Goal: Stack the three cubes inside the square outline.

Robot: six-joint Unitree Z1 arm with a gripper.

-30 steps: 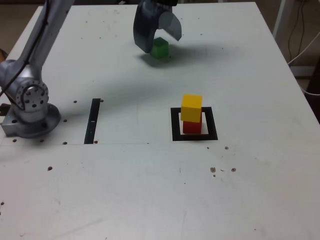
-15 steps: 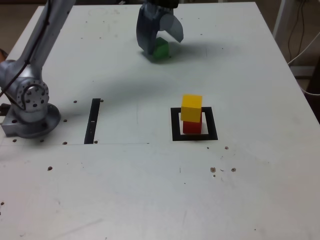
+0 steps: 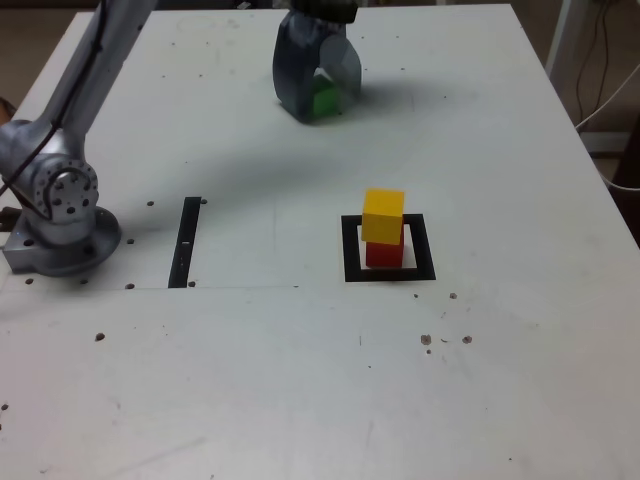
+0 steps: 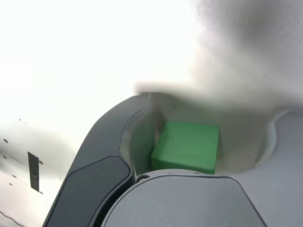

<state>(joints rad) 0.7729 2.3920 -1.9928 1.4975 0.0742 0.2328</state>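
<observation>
nearest me, the black square outline point(image 3: 390, 273) sits on the white table point(image 3: 300, 380), and inside it the yellow cube point(image 3: 383, 216) rests squarely on the red cube point(image 3: 383, 254). off to the exterior view's left lies a straight black strip point(image 3: 186, 241), with the arm's grey base point(image 3: 58, 215) beyond it. at the far end the gripper point(image 3: 318, 92) points down around the green cube point(image 3: 324, 99), jaws narrowed on either side; i cannot tell whether they actually press it.
</observation>
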